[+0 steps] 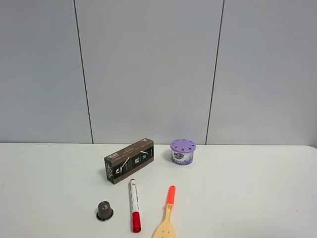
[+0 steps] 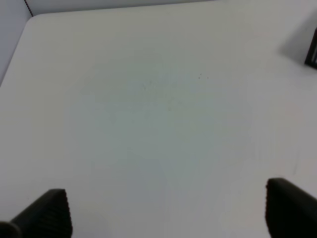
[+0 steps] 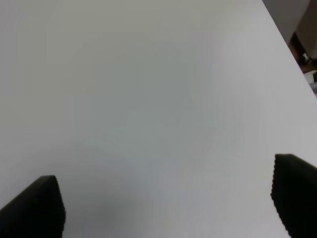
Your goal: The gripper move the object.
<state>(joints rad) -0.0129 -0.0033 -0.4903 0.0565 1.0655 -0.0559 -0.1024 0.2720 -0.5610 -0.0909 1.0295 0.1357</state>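
Marker pen (image 1: 134, 205): slim white barrel, red cap, lying flat.

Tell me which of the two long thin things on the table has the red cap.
The marker pen, white-bodied, lying left of the spatula. The spatula has an orange handle and a pale slotted blade instead.

The high view is bright and evenly lit, sharp across the frame; the table (image 1: 257, 188) reads near white with only faint, short shadows under the things on it. Both wrist views are softer and slightly blurred. The left one shows a dim grey cast at its upper right corner. The black jaws at the lower corners of both are dark and out of focus.
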